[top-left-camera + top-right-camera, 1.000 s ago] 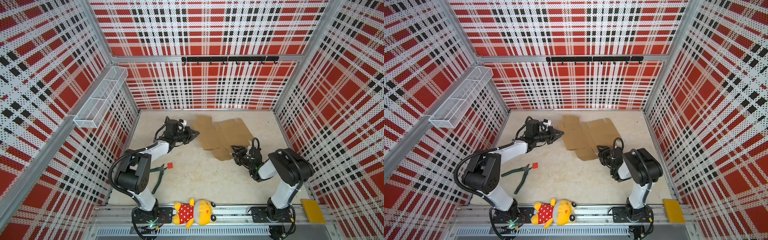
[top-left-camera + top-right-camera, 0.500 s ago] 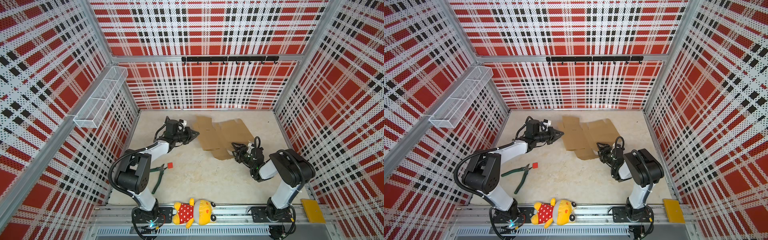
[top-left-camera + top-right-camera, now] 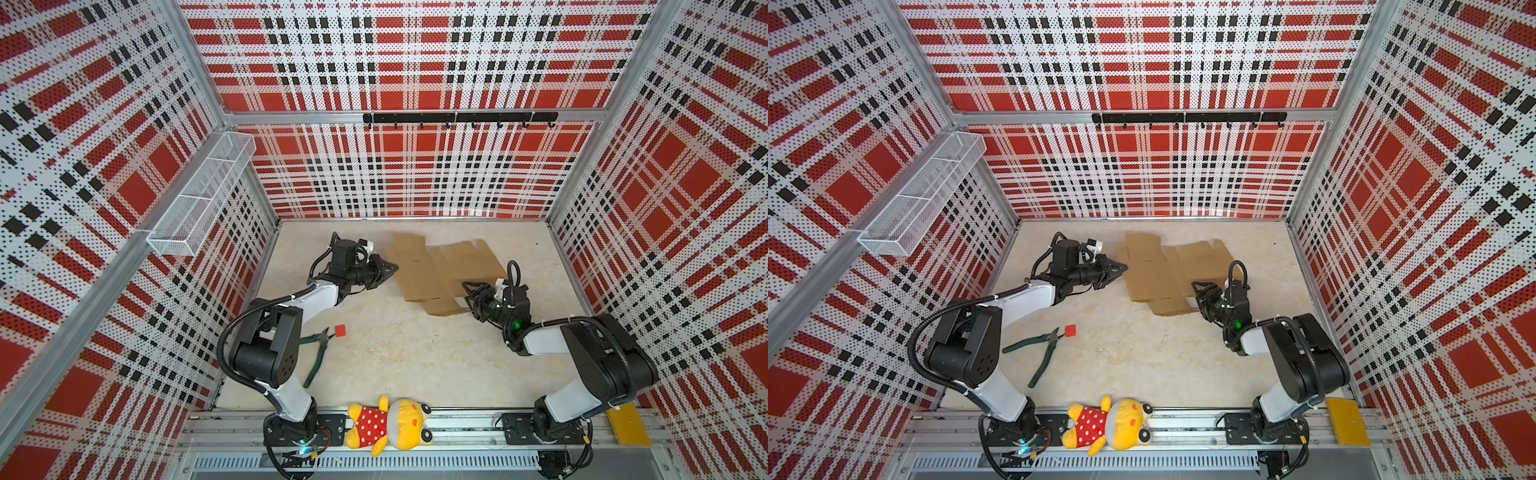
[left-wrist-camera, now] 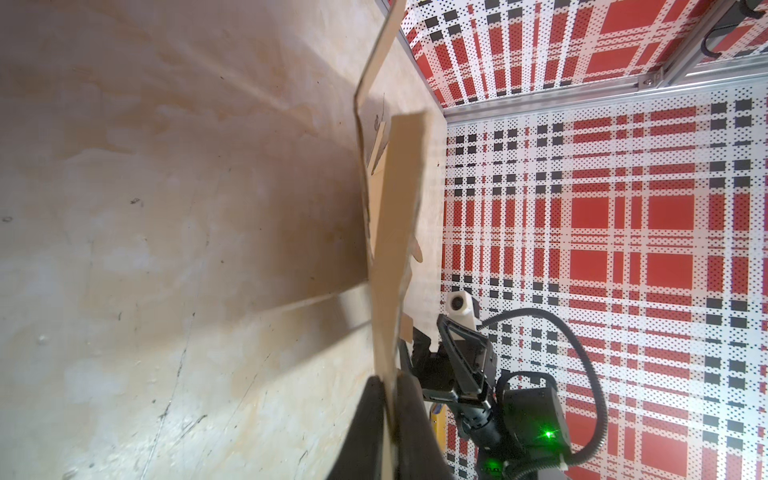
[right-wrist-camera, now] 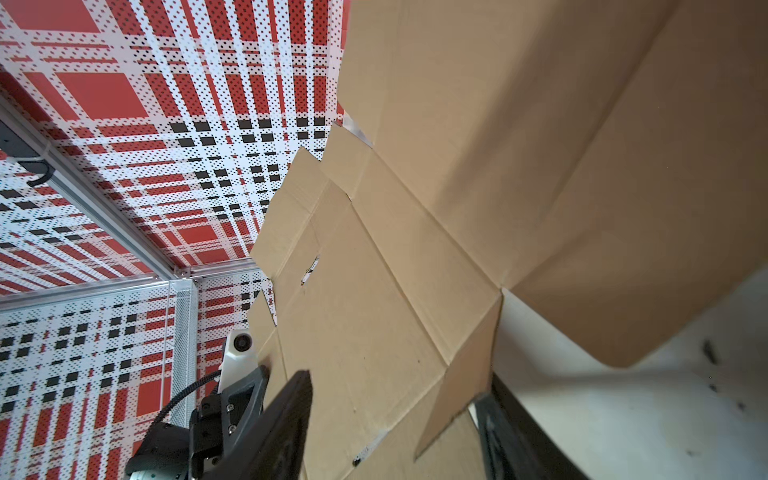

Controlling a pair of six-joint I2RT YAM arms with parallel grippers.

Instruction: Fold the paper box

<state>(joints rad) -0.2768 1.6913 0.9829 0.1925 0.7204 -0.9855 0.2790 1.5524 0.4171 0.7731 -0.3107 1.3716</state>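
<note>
The right gripper point(image 3: 468, 296) had edged in on the paper box point(image 3: 419, 270), its fingers point(image 5: 286, 419) spread either side of a raised near flap. The left gripper point(image 3: 392, 267) pinched its left-hand edge. The paper box lay mostly flat toward the back of the scuffed beige table point(image 3: 395, 357), enclosed by red plaid perforated walls point(image 3: 395, 178), a hook rail point(image 3: 457, 117) on the back one.

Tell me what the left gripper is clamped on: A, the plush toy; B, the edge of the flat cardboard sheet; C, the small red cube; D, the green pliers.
B: in the left wrist view the left gripper is shut on the thin edge of the flat cardboard sheet.
</note>
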